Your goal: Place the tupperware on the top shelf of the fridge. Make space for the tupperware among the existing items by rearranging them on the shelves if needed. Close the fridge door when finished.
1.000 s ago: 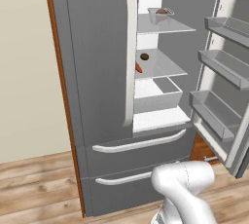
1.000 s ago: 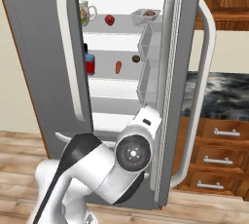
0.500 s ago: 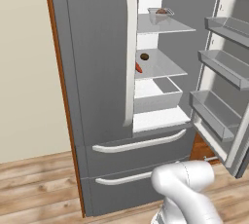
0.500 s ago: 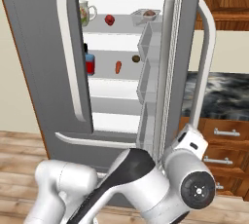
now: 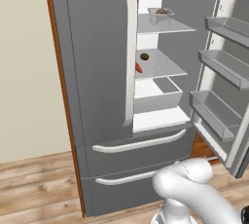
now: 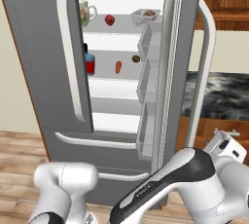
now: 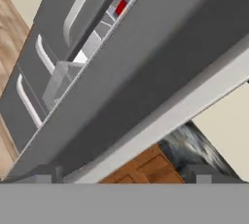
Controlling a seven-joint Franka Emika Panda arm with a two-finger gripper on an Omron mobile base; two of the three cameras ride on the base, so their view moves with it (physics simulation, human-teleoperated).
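So the fridge (image 6: 44, 47) had its right door (image 6: 182, 47) swung open and the left one shut, with two drawer fronts below. My gripper (image 7: 124, 172) was spread wide with nothing in it, tips close to the outer face of that open door, and the long white handle (image 7: 194, 103) ran right across my hand view.

The tupperware (image 6: 147, 14) sat on the top shelf (image 6: 121, 23), at its right edge, one brown lump visible inside it. Same shelf also carried one red fruit (image 6: 110, 20) near the middle and one mug (image 6: 84, 12) at the left edge, all three apart from each other.

One shelf down I counted three things: a bottle (image 6: 89, 63) with a red body at the left edge, one carrot (image 6: 117, 67) mid-shelf, and one dark-brown lump (image 6: 135, 59) toward the right. The door held three grey bins (image 5: 223, 62).
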